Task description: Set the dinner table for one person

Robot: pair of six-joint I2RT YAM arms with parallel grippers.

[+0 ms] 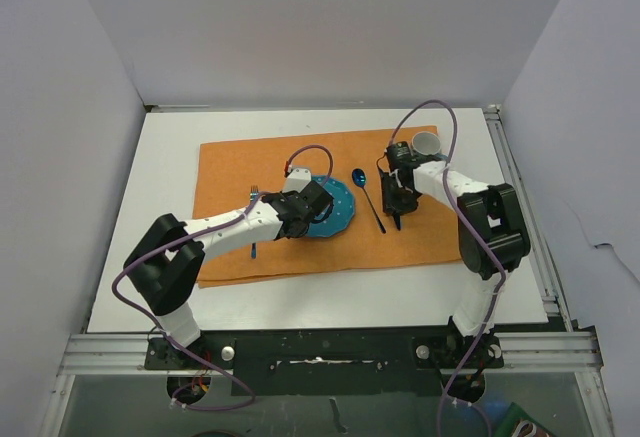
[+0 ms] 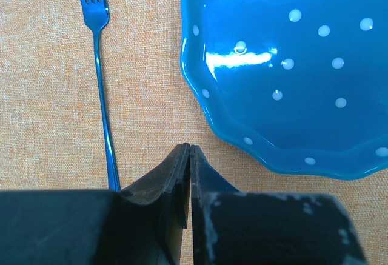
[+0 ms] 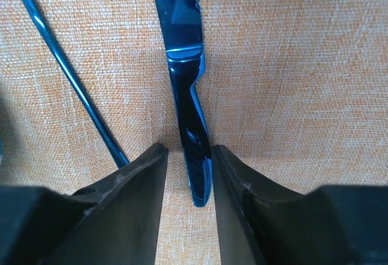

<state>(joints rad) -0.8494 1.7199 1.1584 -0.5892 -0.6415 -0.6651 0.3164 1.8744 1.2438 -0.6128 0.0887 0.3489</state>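
Observation:
The white dinner table (image 1: 150,257) carries an orange placemat (image 1: 240,162). On the mat lie a blue dotted plate (image 1: 335,209), a blue fork (image 1: 253,227) to its left and a blue spoon (image 1: 368,197) to its right. My left gripper (image 2: 190,147) is shut and empty, low over the mat between the fork (image 2: 100,65) and the plate (image 2: 291,65). A blue knife (image 3: 185,65) lies flat on the mat, right of the spoon's handle (image 3: 73,83). My right gripper (image 3: 188,151) is open astride the knife's handle end, with cloth showing beside the left finger (image 3: 142,183).
A white cup (image 1: 425,144) stands at the mat's back right corner, just behind the right wrist. White walls close in the table on three sides. A metal rail (image 1: 320,352) with both arm bases runs along the near edge.

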